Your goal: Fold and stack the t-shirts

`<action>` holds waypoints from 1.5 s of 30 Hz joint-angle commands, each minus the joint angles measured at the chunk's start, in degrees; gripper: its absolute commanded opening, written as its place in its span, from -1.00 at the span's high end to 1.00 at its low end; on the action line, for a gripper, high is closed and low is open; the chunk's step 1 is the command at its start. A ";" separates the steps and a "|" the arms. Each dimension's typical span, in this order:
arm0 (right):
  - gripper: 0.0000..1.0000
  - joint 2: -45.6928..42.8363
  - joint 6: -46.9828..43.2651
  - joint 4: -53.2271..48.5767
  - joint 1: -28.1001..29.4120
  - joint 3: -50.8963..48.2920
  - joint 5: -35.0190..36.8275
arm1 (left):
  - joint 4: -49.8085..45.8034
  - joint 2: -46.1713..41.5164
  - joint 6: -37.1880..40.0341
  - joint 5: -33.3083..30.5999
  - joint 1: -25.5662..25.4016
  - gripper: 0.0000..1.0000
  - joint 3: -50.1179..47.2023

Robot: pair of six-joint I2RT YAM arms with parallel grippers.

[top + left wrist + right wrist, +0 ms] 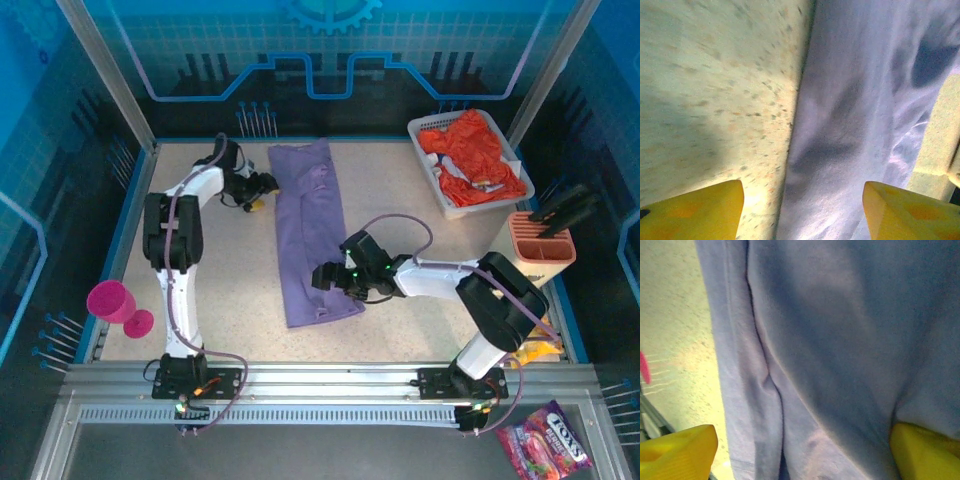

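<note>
Purple shirt (312, 235) lies flat on the table (230, 290), folded into a long narrow strip running from the far edge toward the near side, roughly mid-table. The near end is a bit wider, with a rumpled corner.

Left hand (258, 195) is at the strip's left edge near the far end, low over the table. In the left wrist view its yellow fingers (695, 210) stand wide apart. The cloth edge sits between them, nothing pinched, so it is open.

Right hand (325, 277) is over the near part of the strip, on its right side. In the right wrist view the fingers (677, 450) are spread wide with cloth spanning the gap. The right-side finger is partly covered by a fold of cloth. Open, no grip seen.

Orange shirt (478, 155) is bunched up in the white basket (480, 208) at the far right corner, well apart from both hands.

Pink cup (112, 300) lies on its side at the table's left edge.
</note>
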 commanded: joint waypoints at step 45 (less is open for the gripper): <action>-0.99 -17.48 -19.24 -26.79 4.35 4.57 9.08 | -2.47 4.38 -4.60 7.16 -10.09 -0.24 13.53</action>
